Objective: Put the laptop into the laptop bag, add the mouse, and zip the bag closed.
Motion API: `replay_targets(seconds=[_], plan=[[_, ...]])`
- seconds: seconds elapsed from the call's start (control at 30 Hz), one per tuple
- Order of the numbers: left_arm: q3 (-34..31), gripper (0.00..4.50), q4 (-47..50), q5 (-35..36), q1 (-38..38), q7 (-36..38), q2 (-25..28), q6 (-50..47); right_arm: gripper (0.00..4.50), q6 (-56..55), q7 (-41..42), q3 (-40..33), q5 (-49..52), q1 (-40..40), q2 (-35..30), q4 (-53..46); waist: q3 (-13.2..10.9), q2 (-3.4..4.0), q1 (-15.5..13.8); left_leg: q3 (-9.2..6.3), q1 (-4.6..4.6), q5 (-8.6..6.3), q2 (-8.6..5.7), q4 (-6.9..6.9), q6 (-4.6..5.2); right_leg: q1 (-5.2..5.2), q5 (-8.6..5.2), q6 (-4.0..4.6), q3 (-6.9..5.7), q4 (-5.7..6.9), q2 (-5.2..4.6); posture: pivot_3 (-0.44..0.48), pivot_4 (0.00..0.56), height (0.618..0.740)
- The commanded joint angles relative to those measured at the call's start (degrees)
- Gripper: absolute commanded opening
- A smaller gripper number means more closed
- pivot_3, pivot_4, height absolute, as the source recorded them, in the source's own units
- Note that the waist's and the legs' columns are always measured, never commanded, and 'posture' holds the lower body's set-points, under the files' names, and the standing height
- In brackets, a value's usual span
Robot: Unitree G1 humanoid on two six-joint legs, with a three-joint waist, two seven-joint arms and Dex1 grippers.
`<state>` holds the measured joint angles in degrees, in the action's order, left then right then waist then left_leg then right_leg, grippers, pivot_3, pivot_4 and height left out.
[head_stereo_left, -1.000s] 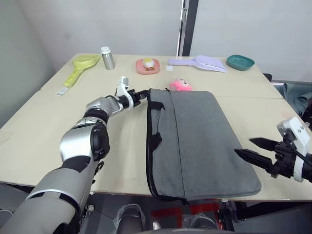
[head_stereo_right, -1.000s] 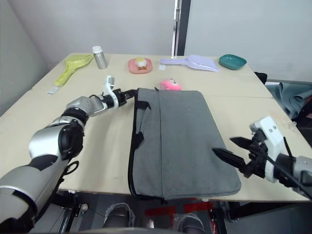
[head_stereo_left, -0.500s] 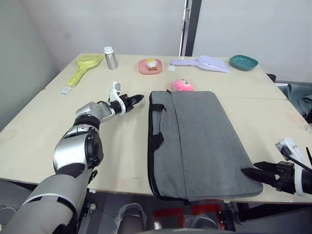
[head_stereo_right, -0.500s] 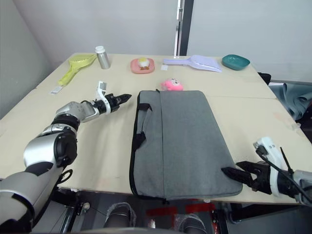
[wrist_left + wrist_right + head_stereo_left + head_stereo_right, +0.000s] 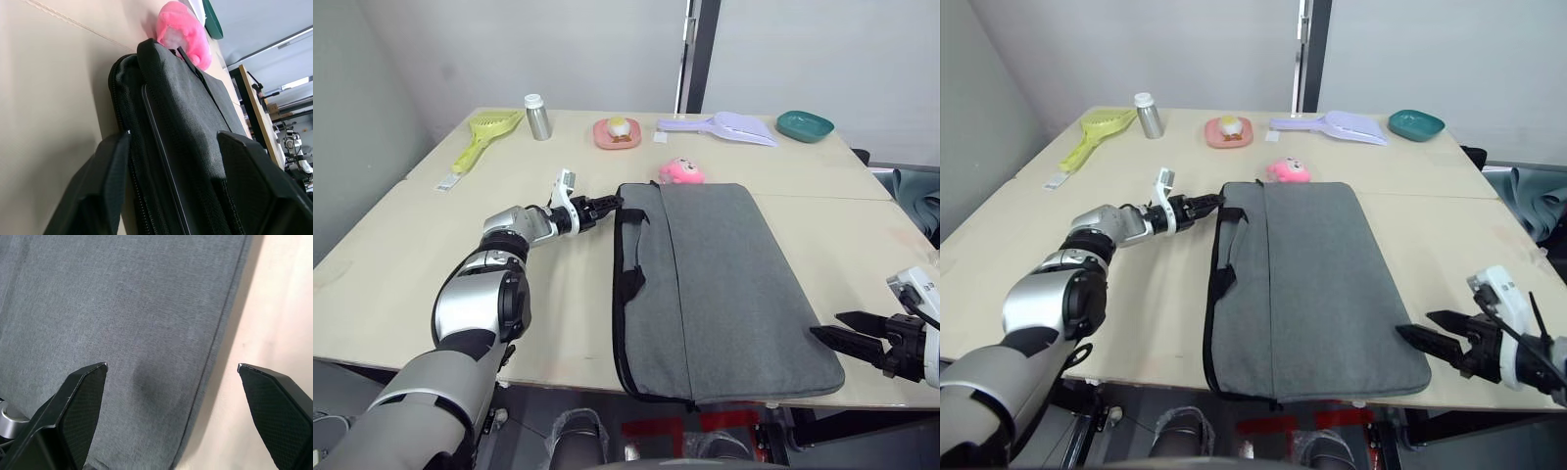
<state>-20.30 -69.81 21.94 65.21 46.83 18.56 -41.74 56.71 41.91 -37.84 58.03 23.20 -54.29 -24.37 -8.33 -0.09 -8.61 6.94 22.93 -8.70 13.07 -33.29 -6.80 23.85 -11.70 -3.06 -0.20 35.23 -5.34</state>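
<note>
— Tool on our left arm (image 5: 610, 205): where do we see it?
— Left of centre in the head view, arm stretched straight forward over the counter (image 5: 401, 245), fingers spread, tips at the far left corner of the laptop bag (image 5: 724, 284). In its wrist view the zipper edge lies between the two fingers (image 5: 98, 196).
— And the right tool (image 5: 850, 333)?
— Lower right, forearm low at the counter's near edge, fingers apart and pointing at the bag's near right corner, one over the bag and one over the table.
— The bag itself?
— Flat in the middle, pink plush charm (image 5: 681, 171) at its far edge.
</note>
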Motion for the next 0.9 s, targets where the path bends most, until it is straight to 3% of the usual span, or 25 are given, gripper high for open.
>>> replay_targets(seconds=[0.03,0.3,0.6,0.9], plan=[[-2.8,3.04,-1.1,2.4,3.1,-1.2,-1.6,0.9,4.5,0.2,0.1,-4.9,0.6,0.7,0.5,-3.0,0.0,0.0,0.0,0.0,0.0,0.0,0.0,0.0,0.0,0.0,0.0,-0.01,0.0,0.0,0.0,0.0,0.15,0.74],[-4.6,3.04,-3.2,2.8,3.4,-4.2,-5.0,1.7,4.5,0.6,-0.3,-7.7,0.6,3.2,2.6,-5.7,0.0,-0.01,-0.1,-0.02,-0.01,-0.02,-0.02,-0.01,0.02,-0.07,0.01,-0.02,-0.04,-0.06,-0.03,0.0,0.15,0.74],[-3.6,0.14,-3.5,1.3,3.7,-3.7,-5.1,3.4,4.5,1.3,-0.9,-12.0,2.1,6.9,5.3,-8.8,0.0,0.0,-0.1,-0.03,-0.03,-0.1,-0.03,-0.01,-0.11,-0.12,0.03,-0.09,-0.06,-0.07,-0.04,0.0,0.15,0.74],[-4.1,0.06,-2.3,1.9,4.1,-2.0,-3.3,1.7,4.5,4.5,1.2,-15.7,6.0,12.2,5.9,-7.6,0.0,0.01,0.3,-0.03,-0.04,-0.14,-0.01,0.04,-0.17,-0.12,0.03,-0.13,-0.08,-0.12,-0.02,0.0,0.15,0.74]])
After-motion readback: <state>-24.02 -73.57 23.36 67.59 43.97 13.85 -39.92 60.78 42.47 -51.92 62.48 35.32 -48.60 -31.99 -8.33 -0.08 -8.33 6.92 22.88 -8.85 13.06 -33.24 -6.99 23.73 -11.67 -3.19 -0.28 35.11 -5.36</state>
